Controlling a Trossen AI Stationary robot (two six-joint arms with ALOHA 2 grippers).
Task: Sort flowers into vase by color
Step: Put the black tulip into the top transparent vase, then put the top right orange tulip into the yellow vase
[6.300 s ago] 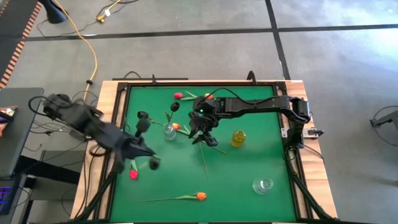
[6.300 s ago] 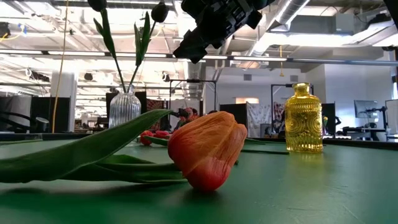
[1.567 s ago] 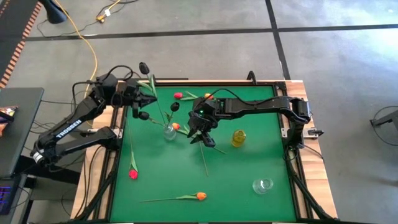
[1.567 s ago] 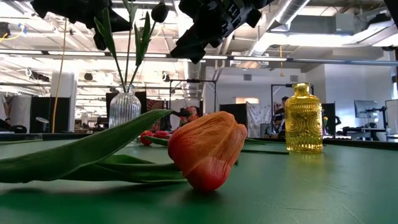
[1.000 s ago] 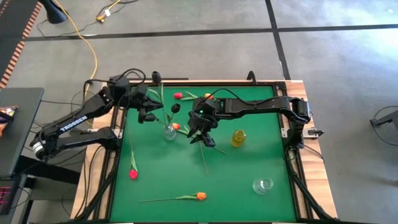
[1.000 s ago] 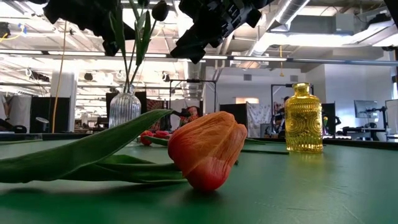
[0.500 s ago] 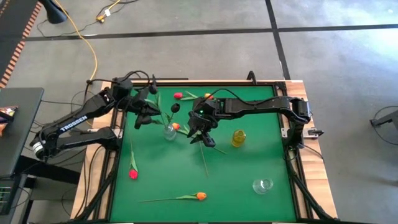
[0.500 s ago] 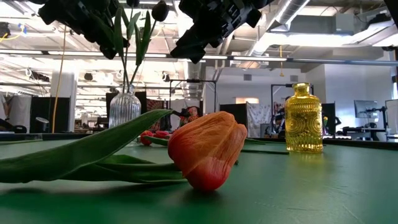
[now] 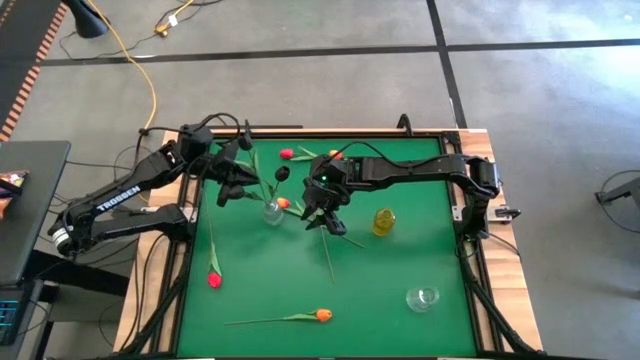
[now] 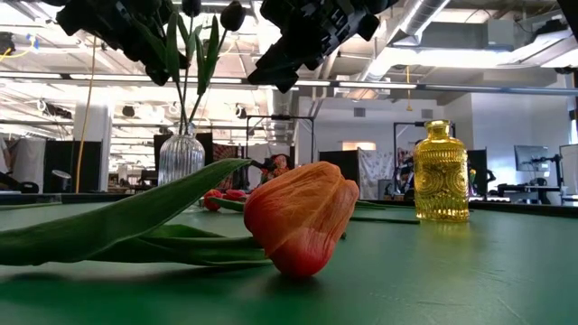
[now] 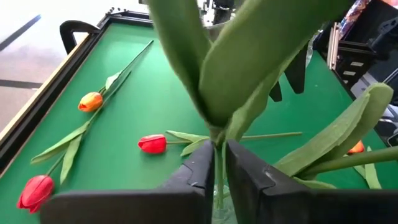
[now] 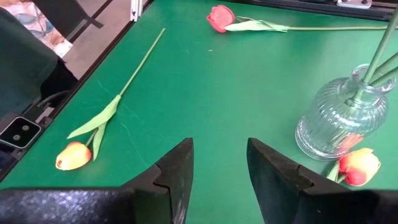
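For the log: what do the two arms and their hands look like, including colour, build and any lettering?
Both arms are black, jointed, with loose black cables. The left arm has white TROSSEN lettering along one link. The right arm shows a small green light near its wrist. The right hand has two dark, blocky, stepped fingers.

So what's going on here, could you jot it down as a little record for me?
Left claw: above the ribbed clear vase, among green stems
Right claw: open, empty, hanging beside that vase
In the vase: black tulips
Other containers: yellow bottle and small glass, no flowers in either
Lying on the table: red tulip, orange tulip, more red and orange ones near the vase
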